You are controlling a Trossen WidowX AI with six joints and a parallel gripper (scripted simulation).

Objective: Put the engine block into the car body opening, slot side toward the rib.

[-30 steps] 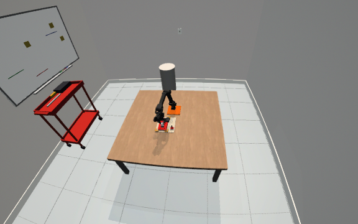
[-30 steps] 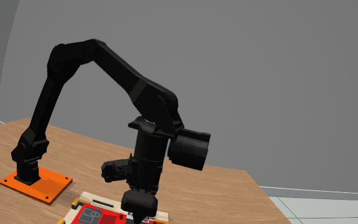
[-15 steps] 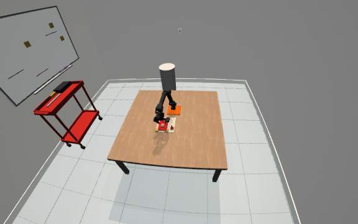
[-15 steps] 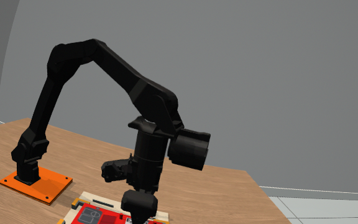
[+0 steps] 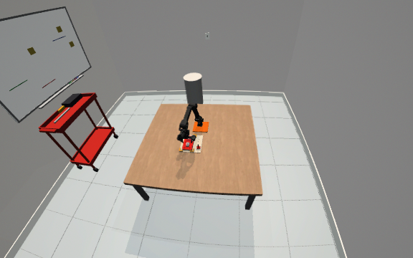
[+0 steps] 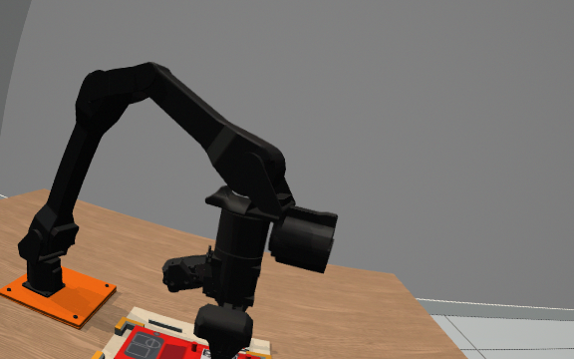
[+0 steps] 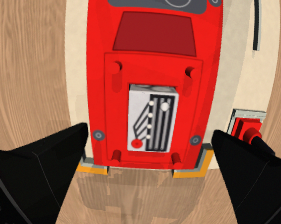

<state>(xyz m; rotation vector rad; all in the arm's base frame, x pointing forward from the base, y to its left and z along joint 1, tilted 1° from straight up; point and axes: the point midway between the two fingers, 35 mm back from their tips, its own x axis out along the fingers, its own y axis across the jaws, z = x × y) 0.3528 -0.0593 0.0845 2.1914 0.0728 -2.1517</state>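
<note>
The red car body [image 7: 151, 50] [image 5: 184, 144] [image 6: 167, 349] lies on a cream board [image 7: 237, 63] [image 5: 198, 144]. The white engine block [image 7: 152, 120] with black stripes sits in the opening of the car body, its top about level with the red surface. My gripper [image 7: 152, 133] is open, its two black fingers wide apart on either side of the car's near end, above it and touching nothing. In the exterior view the gripper [image 6: 223, 339] hangs over the car body at the bottom edge.
A small red part [image 7: 247, 128] sits in a holder on the board to the right of the car. The arm's orange base plate [image 5: 201, 126] [image 6: 58, 296] lies behind the board on the wooden table [image 5: 221, 158]. A red cart [image 5: 77, 122] stands on the floor to the left.
</note>
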